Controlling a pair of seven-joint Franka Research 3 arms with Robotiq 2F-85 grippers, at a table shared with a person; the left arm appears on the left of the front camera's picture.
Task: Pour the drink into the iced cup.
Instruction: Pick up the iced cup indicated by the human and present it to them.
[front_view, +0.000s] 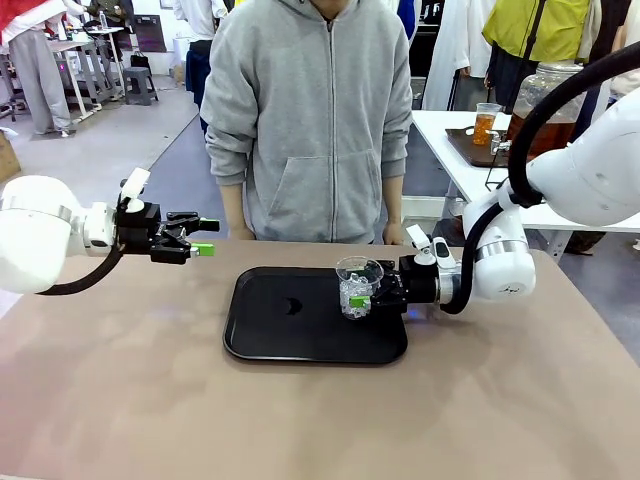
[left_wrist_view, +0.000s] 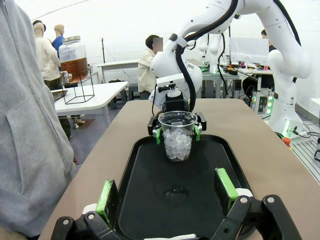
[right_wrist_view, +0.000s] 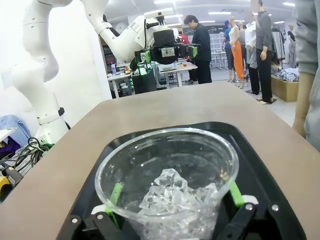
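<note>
The iced cup (front_view: 359, 285), clear plastic and about two thirds full of ice, stands upright at the right end of a black tray (front_view: 280, 320). My right gripper (front_view: 362, 298) is open, with its green pads on either side of the cup (right_wrist_view: 170, 175) low down. Ahead of my left gripper (left_wrist_view: 166, 192), the cup (left_wrist_view: 177, 137) shows between those pads. My left gripper (front_view: 205, 237) hangs open and empty above the table, left of the tray. The drink (front_view: 545, 100), amber in a big glass jar, stands on a white table at the back right. The jar (left_wrist_view: 73, 57) rests on a black wire stand.
A person in a grey hoodie (front_view: 310, 120) stands at the table's far edge, behind the tray. A small cup of amber liquid (front_view: 487, 122) sits beside the jar on the white table. Bare brown tabletop (front_view: 320, 420) lies in front of the tray.
</note>
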